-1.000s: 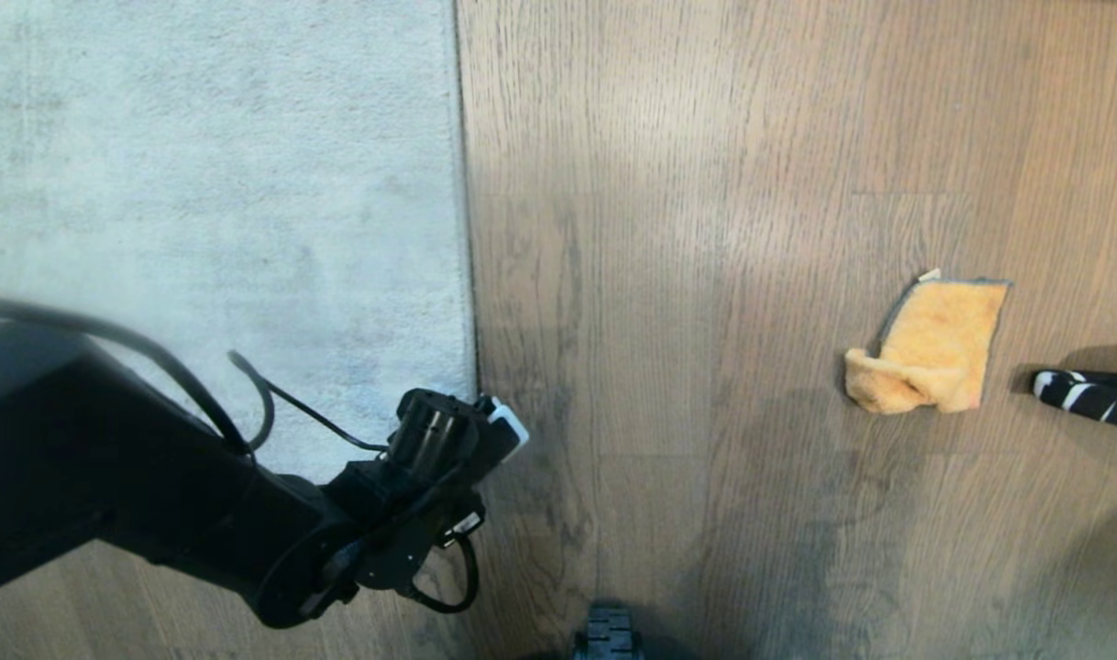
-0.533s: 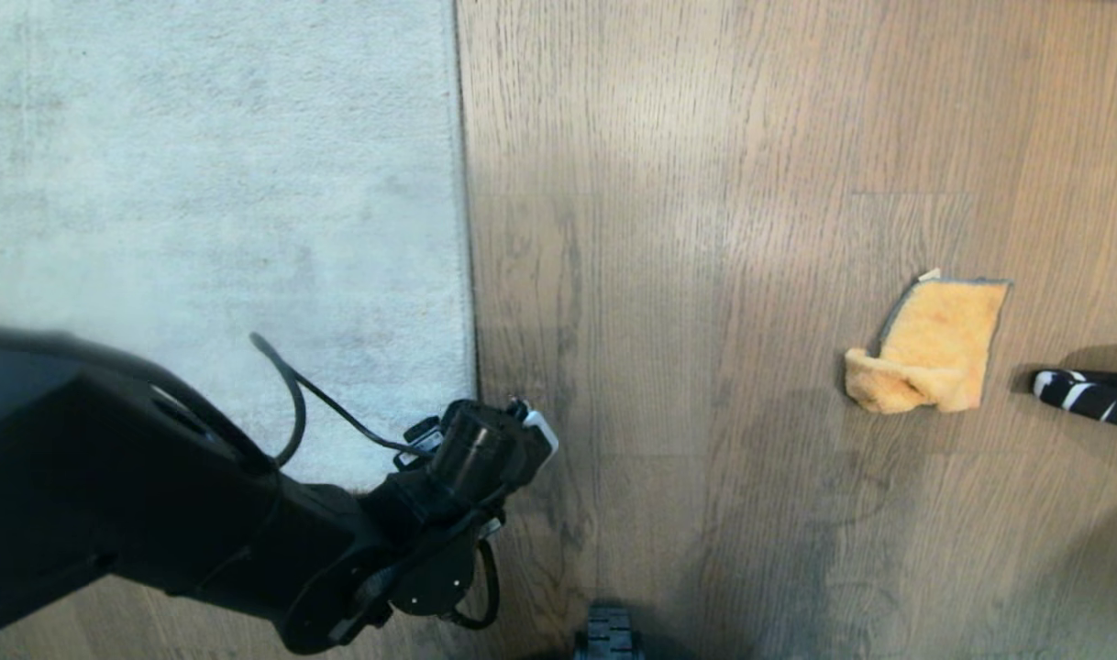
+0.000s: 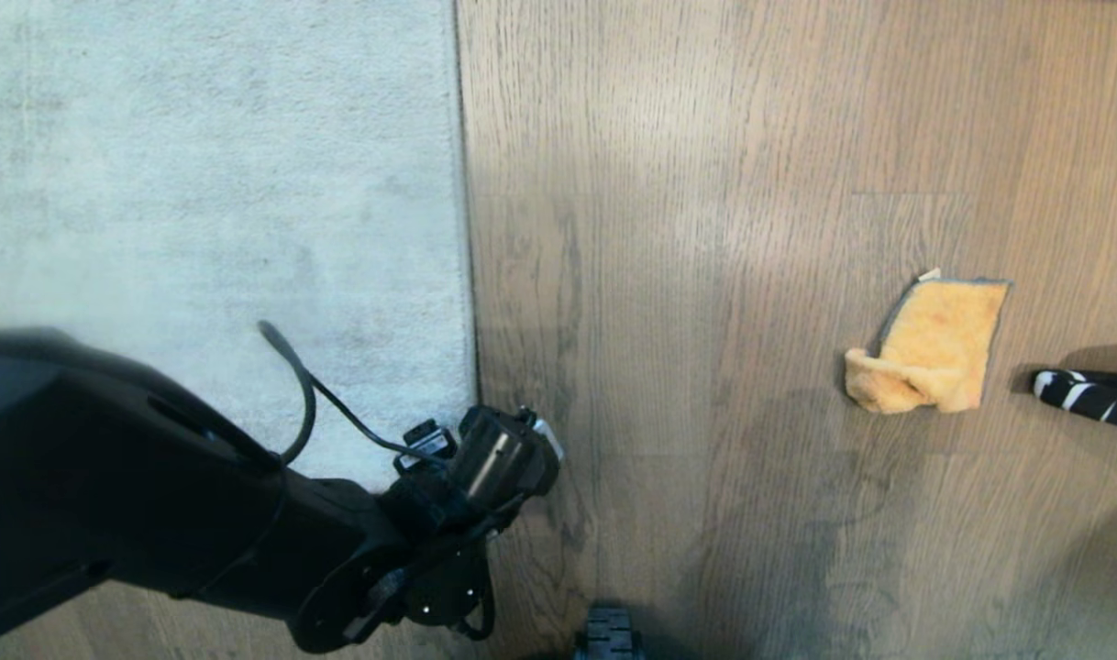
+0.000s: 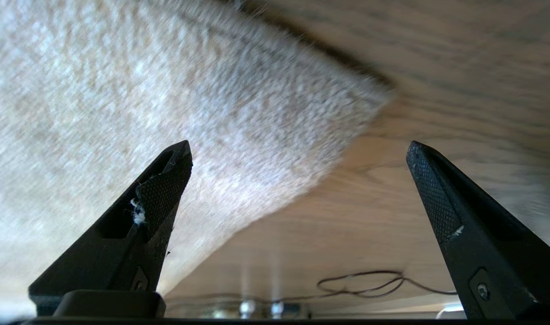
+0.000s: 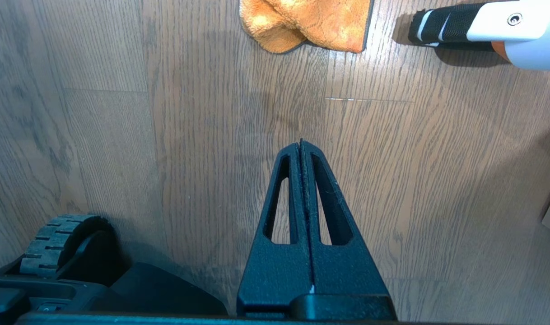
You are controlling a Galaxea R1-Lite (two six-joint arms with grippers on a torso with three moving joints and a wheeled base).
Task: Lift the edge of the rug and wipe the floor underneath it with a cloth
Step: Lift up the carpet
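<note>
the left gripper (image 4: 297,151) has risen a little and hovers over the near corner of the rug edge (image 3: 467,275), its fingers spread wide, one over the pile, one over bare wood. the cloth (image 3: 930,346) lies crumpled well to the right, untouched. the right gripper (image 5: 300,143) hangs above the floor, fingers pressed together, near a striped handle (image 3: 1090,396)

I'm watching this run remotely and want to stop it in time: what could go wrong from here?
1. The left gripper is open, with one finger over the rug and the other over bare floor. Closing too high may pinch only pile, or miss the rug edge, which lies flat.
2. A loose cable loops off the left arm and might snag.
3. The cloth lies far off to the right, beside a black-and-white striped handle; the shut right gripper could bump that when reaching.
</note>
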